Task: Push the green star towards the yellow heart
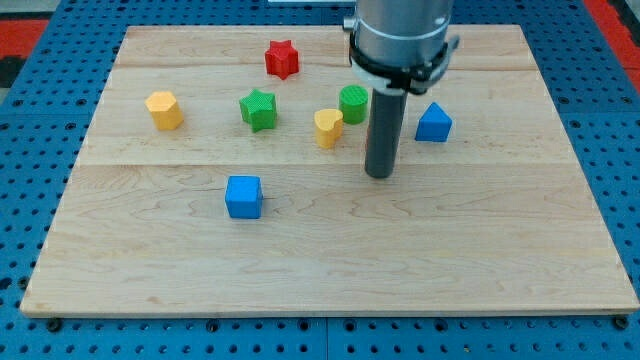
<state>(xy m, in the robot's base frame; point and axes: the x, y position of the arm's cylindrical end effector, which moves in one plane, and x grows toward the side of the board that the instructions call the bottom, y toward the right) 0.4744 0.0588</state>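
The green star (258, 109) sits on the wooden board in the upper middle-left. The yellow heart (327, 127) lies to its right, a short gap away. My tip (379, 174) rests on the board to the right of and below the yellow heart, well away from the green star. The rod rises from the tip to the arm's grey body at the view's top.
A green cylinder (353, 103) stands just right of and above the heart, next to the rod. A red star (282, 59) is above the green star. A yellow block (165, 109) is at left, a blue cube (243, 196) below, a blue block (433, 123) right of the rod.
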